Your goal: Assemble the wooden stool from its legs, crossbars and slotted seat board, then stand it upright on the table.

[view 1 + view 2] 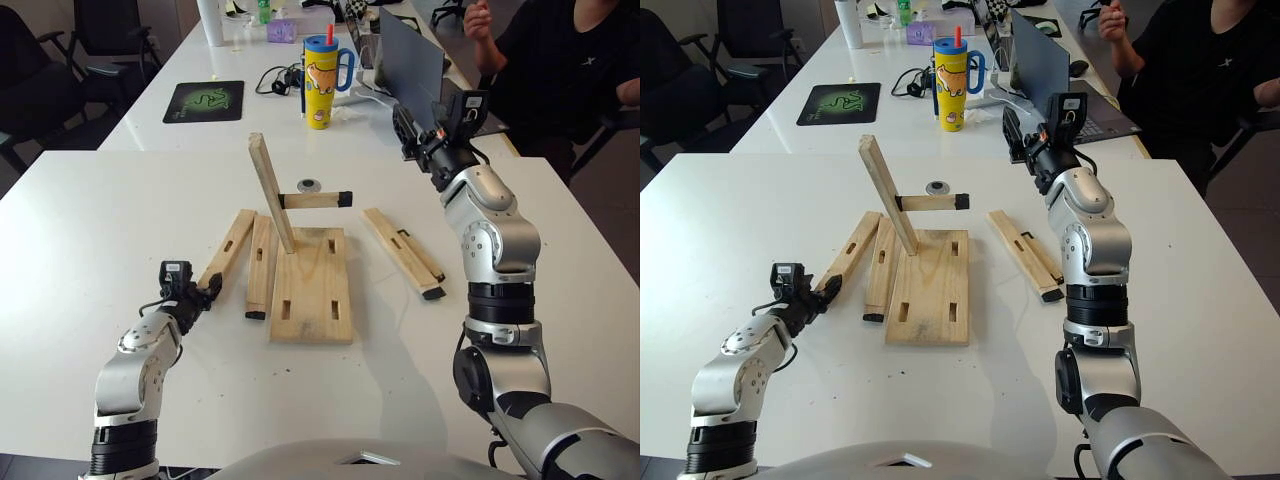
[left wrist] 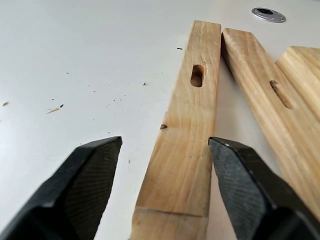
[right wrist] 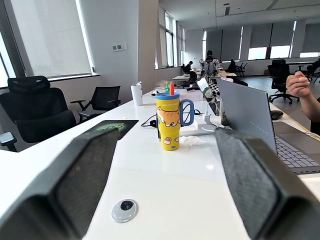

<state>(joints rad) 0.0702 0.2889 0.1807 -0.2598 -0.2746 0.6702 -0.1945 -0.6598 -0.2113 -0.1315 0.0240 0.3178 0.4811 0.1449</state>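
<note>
Two textured fingers point(image 2: 90, 175) of the left hand point(image 2: 165, 145) straddle a slotted wooden leg point(image 2: 192, 115).

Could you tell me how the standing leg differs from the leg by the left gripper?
The standing leg rises tilted from the seat board; the leftmost leg lies flat on the table. The standing leg carries a crossbar; the leftmost leg's slot is empty. The open left gripper flanks the leftmost leg; no gripper touches the standing leg. Both are pale wood.

Seat board point(image 1: 932, 300) flat; tilted leg point(image 1: 886, 192) stands in it; left claw point(image 1: 829, 288) at loose leg point(image 1: 852, 250).
</note>
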